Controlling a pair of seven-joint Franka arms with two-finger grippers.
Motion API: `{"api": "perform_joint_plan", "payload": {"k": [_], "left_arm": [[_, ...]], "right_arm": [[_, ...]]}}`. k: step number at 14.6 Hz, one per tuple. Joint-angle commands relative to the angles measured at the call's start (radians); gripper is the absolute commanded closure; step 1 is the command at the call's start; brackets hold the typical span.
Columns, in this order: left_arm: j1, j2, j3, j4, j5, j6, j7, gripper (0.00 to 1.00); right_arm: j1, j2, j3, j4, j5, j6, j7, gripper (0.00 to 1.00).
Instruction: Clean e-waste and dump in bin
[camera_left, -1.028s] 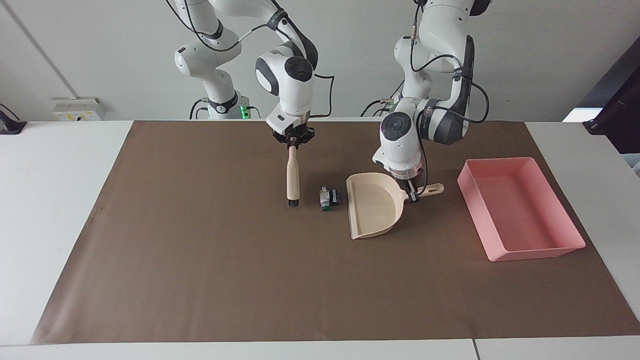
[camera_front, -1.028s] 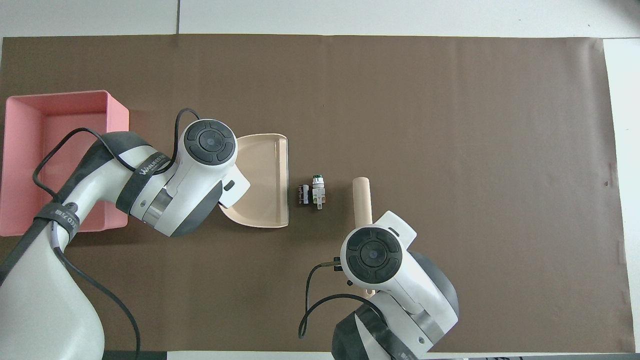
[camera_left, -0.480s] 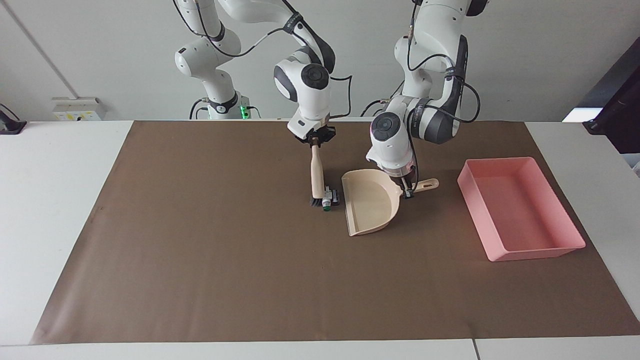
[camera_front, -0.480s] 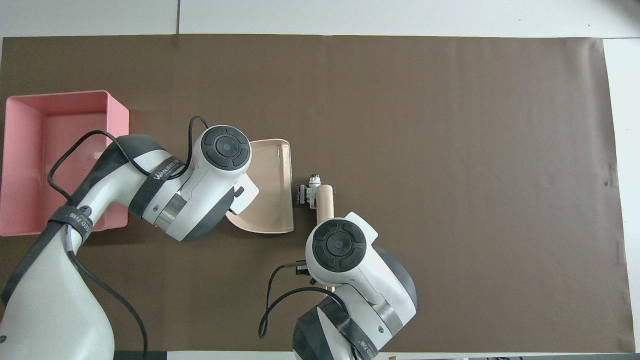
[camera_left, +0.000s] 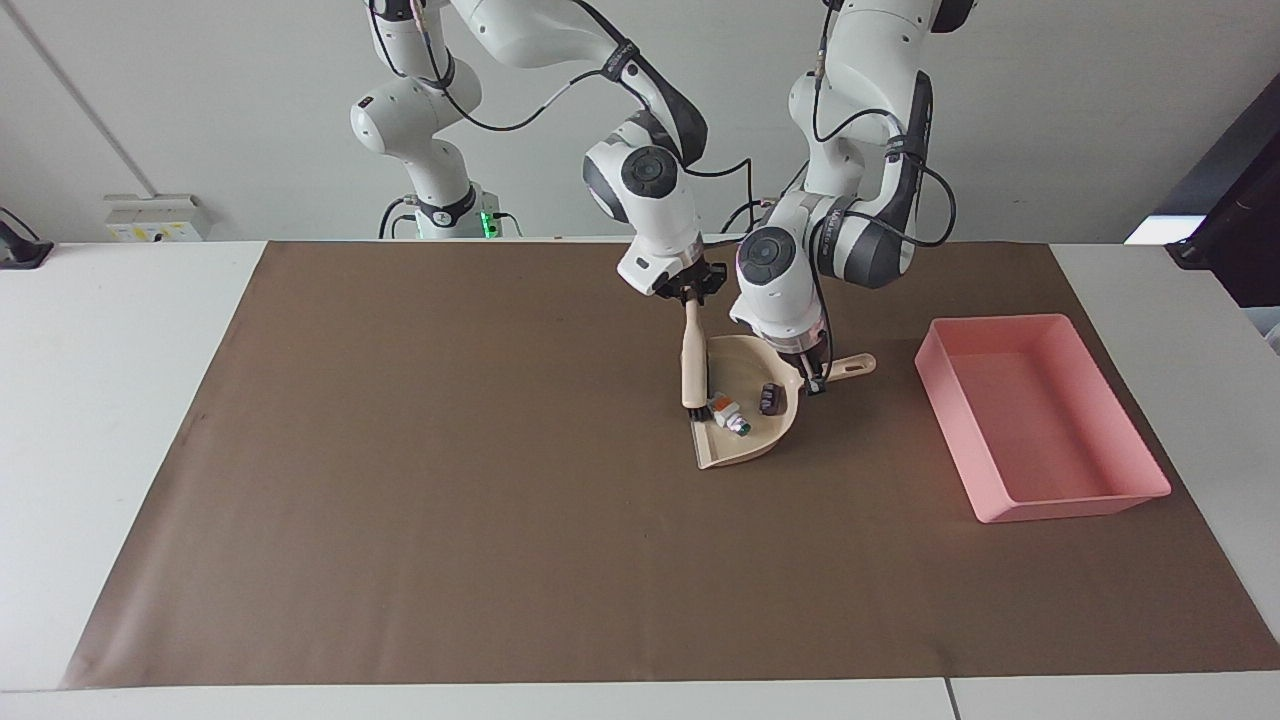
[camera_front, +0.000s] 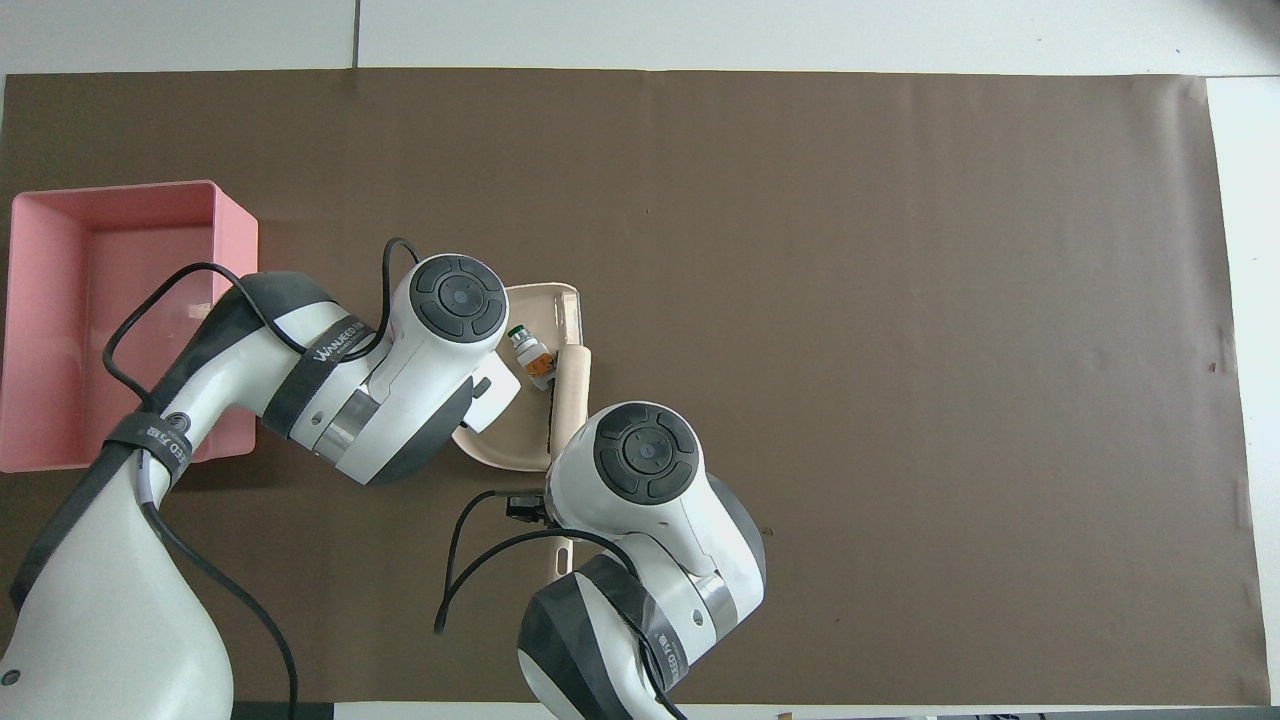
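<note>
The e-waste lies inside the beige dustpan (camera_left: 745, 455): the whitish piece (camera_left: 731, 416) with green and orange marks sits by the brush's bristles, and the small black block (camera_left: 769, 398) rests deeper in the pan. My right gripper (camera_left: 690, 296) is shut on the top of the wooden brush (camera_left: 692, 360), whose bristles stand in the pan's mouth. My left gripper (camera_left: 815, 385) is shut on the dustpan's handle. In the overhead view the whitish piece (camera_front: 530, 350) shows beside the brush (camera_front: 572, 390); the black block is hidden under my left hand. The pink bin (camera_left: 1040, 430) stands apart at the left arm's end.
A brown mat (camera_left: 400, 450) covers the table under everything. The dustpan (camera_front: 545, 300) rests on it between the bin (camera_front: 100, 300) and the middle of the mat. White table margin surrounds the mat.
My right gripper swept the brush toward the left arm's end, pushing both pieces off the mat into the dustpan. My left gripper shifted the dustpan slightly toward the brush.
</note>
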Motion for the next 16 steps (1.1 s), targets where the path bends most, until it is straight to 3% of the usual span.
{"api": "perform_joint_plan", "payload": {"k": [1,4,10,13,16], "left_arm": [[0.017,-0.007,0.005,-0.040,0.006,0.057,0.010,1.00],[0.079,-0.018,0.004,-0.086,0.006,0.197,0.024,1.00],[0.130,-0.045,0.002,-0.090,-0.068,0.206,0.156,1.00],[0.149,-0.088,0.002,-0.079,-0.091,0.180,0.206,1.00],[0.198,-0.125,0.008,-0.010,-0.168,0.064,0.343,1.00]], "right_arm": [[-0.013,0.009,0.005,0.039,0.035,-0.004,-0.010,1.00],[-0.018,-0.017,-0.003,0.041,0.024,-0.068,-0.012,1.00],[-0.145,-0.216,-0.008,0.034,-0.130,-0.361,0.027,1.00],[-0.275,-0.321,-0.008,0.030,-0.196,-0.490,0.001,1.00],[-0.450,-0.378,-0.008,0.030,-0.230,-0.610,-0.163,1.00]]}}
